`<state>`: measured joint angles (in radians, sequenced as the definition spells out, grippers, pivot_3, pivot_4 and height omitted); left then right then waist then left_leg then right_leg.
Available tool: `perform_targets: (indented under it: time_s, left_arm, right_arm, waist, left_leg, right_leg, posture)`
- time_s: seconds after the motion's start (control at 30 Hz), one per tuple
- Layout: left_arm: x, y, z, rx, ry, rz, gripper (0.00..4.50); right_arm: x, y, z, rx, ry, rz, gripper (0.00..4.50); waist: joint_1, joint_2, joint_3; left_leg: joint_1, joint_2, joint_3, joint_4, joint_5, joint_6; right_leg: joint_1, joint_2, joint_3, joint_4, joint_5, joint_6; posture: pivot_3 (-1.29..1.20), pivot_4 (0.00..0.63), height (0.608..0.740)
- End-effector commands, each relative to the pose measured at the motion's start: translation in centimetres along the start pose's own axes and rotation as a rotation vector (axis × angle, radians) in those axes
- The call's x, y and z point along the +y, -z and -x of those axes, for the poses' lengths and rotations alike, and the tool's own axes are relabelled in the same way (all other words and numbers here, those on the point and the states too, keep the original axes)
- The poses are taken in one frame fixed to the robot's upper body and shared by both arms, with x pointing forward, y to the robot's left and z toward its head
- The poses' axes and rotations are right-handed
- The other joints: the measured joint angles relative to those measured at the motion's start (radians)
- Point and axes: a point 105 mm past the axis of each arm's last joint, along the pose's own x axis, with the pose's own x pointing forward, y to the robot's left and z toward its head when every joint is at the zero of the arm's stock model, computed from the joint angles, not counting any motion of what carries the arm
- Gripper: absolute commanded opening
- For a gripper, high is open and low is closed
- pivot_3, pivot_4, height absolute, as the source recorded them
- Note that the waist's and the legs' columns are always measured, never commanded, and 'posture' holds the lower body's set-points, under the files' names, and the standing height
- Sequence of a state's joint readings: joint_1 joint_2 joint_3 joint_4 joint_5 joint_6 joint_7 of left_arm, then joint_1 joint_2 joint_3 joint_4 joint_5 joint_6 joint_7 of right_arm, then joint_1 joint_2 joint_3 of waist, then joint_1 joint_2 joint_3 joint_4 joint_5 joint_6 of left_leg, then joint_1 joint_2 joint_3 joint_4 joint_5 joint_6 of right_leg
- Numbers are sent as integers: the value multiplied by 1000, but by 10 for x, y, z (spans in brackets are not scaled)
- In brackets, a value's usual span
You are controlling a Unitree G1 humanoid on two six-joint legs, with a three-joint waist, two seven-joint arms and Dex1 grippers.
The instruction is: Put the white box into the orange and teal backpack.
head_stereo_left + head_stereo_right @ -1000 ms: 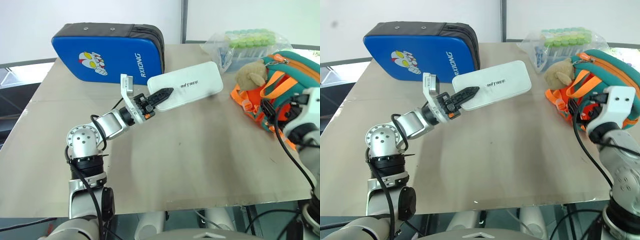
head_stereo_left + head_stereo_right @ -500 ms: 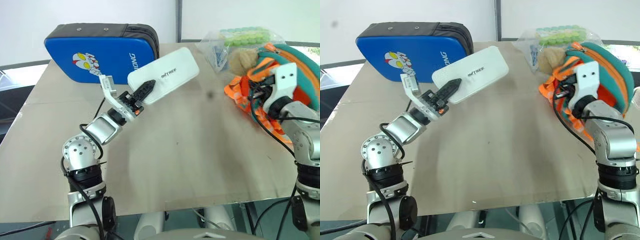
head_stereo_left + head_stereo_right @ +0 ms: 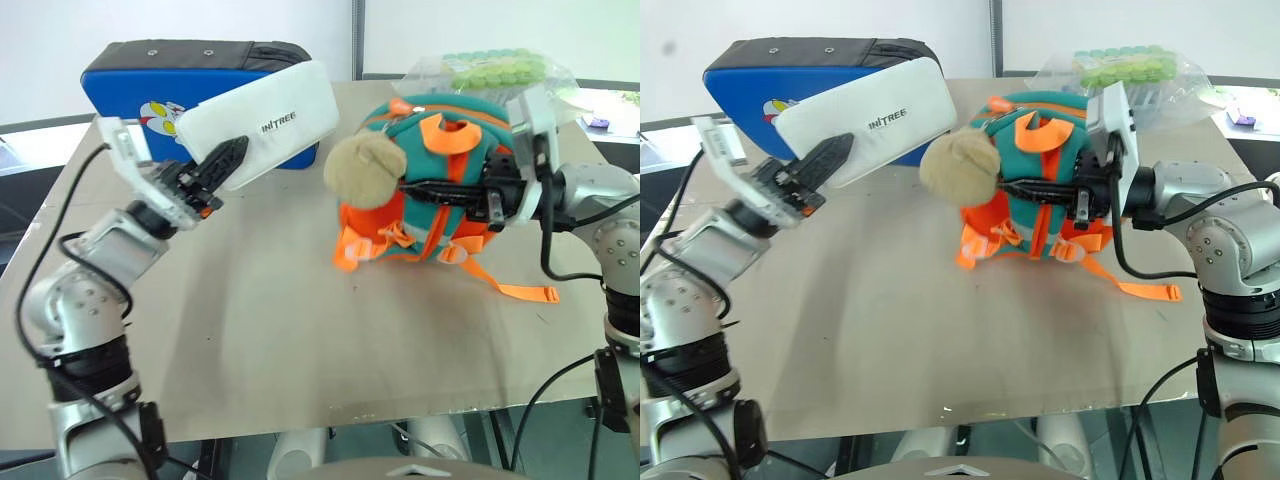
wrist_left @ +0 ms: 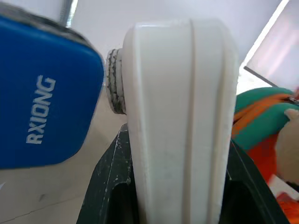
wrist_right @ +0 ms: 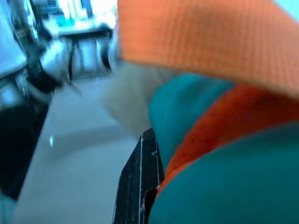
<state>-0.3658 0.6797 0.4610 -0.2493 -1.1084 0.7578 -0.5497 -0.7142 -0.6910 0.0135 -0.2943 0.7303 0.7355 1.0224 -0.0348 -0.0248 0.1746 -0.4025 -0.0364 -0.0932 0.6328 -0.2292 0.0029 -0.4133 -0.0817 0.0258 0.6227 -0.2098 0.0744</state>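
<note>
My left gripper (image 3: pixel 222 163) is shut on one end of the white box (image 3: pixel 265 118), a flat white case with dark lettering. It holds the box tilted in the air above the table's left side. In the left wrist view the box's edge (image 4: pixel 180 116) stands between the two black fingers (image 4: pixel 110 186). The orange and teal backpack (image 3: pixel 440 215) is at the table's middle, with its tan plush toy (image 3: pixel 360 170) facing the box. My right gripper (image 3: pixel 420 187) reaches in from the right, shut on the backpack's front, and teal and orange fabric (image 5: pixel 224 140) presses against its finger (image 5: pixel 140 182).
A large blue padded case (image 3: pixel 130 85) lies at the back left, behind the raised box. A clear bag of green-capped tubes (image 3: pixel 495 70) sits at the back right. An orange strap (image 3: pixel 510 290) trails over the tan table (image 3: pixel 300 350).
The right gripper has shut on the backpack and swung it from the right edge to the table's middle. The left gripper has carried the white box up and to the left.
</note>
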Motion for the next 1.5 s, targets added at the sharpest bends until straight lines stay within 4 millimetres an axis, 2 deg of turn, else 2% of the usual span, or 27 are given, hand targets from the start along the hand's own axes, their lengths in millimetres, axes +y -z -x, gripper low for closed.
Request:
perform_targets:
  time_s: [0.03, 0.2, 0.3, 0.4, 0.53, 0.7, 0.9, 1.13, 1.33, 1.4, 1.5]
  left_arm:
    - [-31, -21, 18, 35, 182, -66, 1047]
    - [-44, -34, 33, 129, 294, -75, 1047]
    - [-41, -54, 39, 119, 305, -84, 1047]
    - [-50, -68, 43, 149, 369, -97, 1047]
    - [-50, -77, 44, 162, 395, -106, 1047]
    - [-46, -67, 41, 227, 395, -187, 1047]
    - [-43, -47, 14, 259, 425, -386, 1047]
    - [-67, -29, -11, 359, 617, -596, 1047]
    - [-76, -1, -27, 452, 712, -686, 1047]
    - [-70, 14, -67, 424, 606, -708, 1047]
    - [-78, 33, -97, 420, 593, -728, 1047]
  right_arm:
    - [-9, 13, 7, 54, 28, 72, 45]
    - [-13, 15, 10, 58, 21, 76, 45]
    - [-13, 15, 11, 61, 17, 77, 45]
    - [-15, 14, 12, 55, 21, 79, 45]
    - [-20, 12, 14, 47, 40, 78, 45]
    - [-22, 15, 17, 52, 40, 80, 45]
    - [-13, 10, 19, 42, 0, 74, 45]
    - [-10, 2, 18, 15, 5, 71, 45]
    - [-7, -5, 12, -25, 5, 63, 45]
    - [-2, -9, 8, -39, -8, 69, 45]
    - [3, -11, 4, -49, -14, 72, 45]
  waist:
    - [0, 0, 0]
    - [0, 0, 2]
    - [-1, 1, 2]
    - [-3, 0, 2]
    - [-4, 1, 2]
    - [-3, 1, 2]
    - [5, 1, 2]
    - [12, 0, 3]
    - [15, 0, 3]
    - [23, 1, 3]
    - [34, 0, 3]
  left_leg:
    - [0, 0, 0, 0, 0, 0]
    - [1, 2, 0, 0, 0, 0]
    - [2, 3, 1, 1, 0, 0]
    - [2, 4, 1, 1, 0, 0]
    - [2, 4, 2, 0, 0, 0]
    - [2, 4, 2, 0, 0, 0]
    - [2, 4, 2, 1, 0, 0]
    - [2, 4, 3, 1, 0, 0]
    - [2, 4, 3, 1, 0, 0]
    - [2, 4, 3, 1, 0, 0]
    - [0, 3, 0, 5, 0, 0]
  right_leg:
    - [0, 0, 0, 0, 0, 0]
    - [0, 1, -1, 2, 0, 0]
    - [1, 2, -1, 2, 0, 0]
    - [0, 4, -1, 3, 0, 0]
    - [0, 3, 0, 2, 0, 0]
    - [0, 3, 0, 2, 0, 0]
    - [1, 3, 0, 2, 0, 0]
    - [0, 3, 1, 2, 0, 0]
    - [0, 4, 1, 2, 0, 0]
    - [0, 4, 1, 2, 0, 0]
    - [2, 4, -1, 3, 0, 0]
  posture:
    - [0, 150, 740]
    - [0, 150, 740]
    - [0, 150, 740]
    - [0, 150, 740]
    - [0, 150, 740]
    - [0, 150, 740]
    - [0, 150, 740]
    - [0, 150, 740]
    - [0, 150, 740]
    - [0, 150, 740]
    - [0, 150, 740]
